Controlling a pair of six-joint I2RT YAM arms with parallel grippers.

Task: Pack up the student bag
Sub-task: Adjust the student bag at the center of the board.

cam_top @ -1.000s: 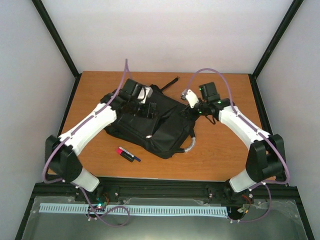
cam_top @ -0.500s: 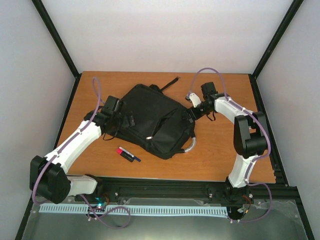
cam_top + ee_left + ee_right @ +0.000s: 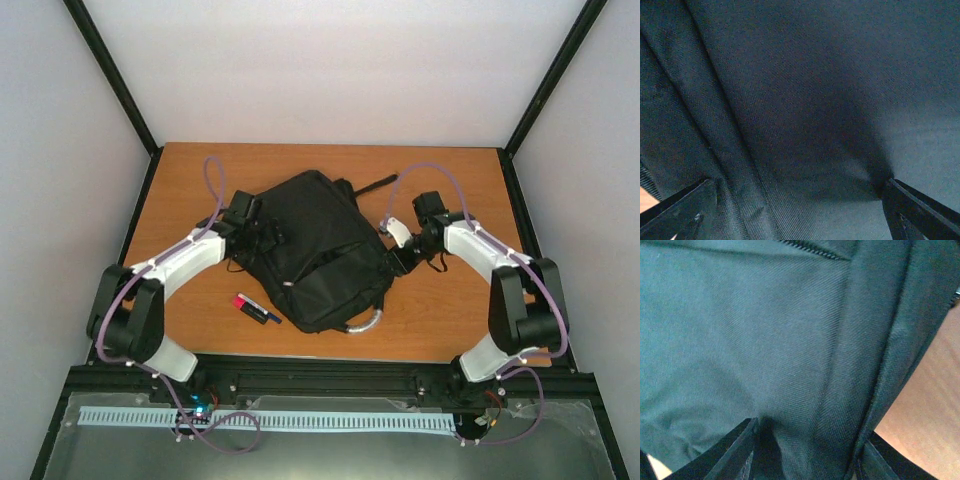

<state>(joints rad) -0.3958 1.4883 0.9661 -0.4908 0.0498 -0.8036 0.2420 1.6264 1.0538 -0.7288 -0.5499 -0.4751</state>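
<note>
Top external view gives you the student bag (image 3: pixel 315 250) lying flat in the middle of the table (image 3: pixel 450 320). It is turned at an angle, so one corner points to the far side and another to the near side. Its grey loop handle (image 3: pixel 366 322) curls out at the near right corner, and a thin black strap (image 3: pixel 372 184) trails off toward the far right.

Your left gripper (image 3: pixel 262 236) sits against the bag's left edge, and your right gripper (image 3: pixel 394 262) meets the bag's right edge. The two arms bracket the bag from either side.

On the left wrist camera you see both fingers (image 3: pixel 685 205) spread wide at the bottom corners of the frame. Black bag fabric lies across the whole span between them. The right-hand fingertip presses a small dimple into the cloth, but nothing is pinched, so that grip is released.

On the right wrist camera the fingers (image 3: pixel 735 445) stand about half closed, with a thick seamed fold of the bag's edge filling the gap between them. They are clenched on the bag, and bare wood shows just to the right of that fold.

Near the bag's near left side, a small red, black and blue item (image 3: pixel 256 308) lies on the table, close to the bag but apart from it.
</note>
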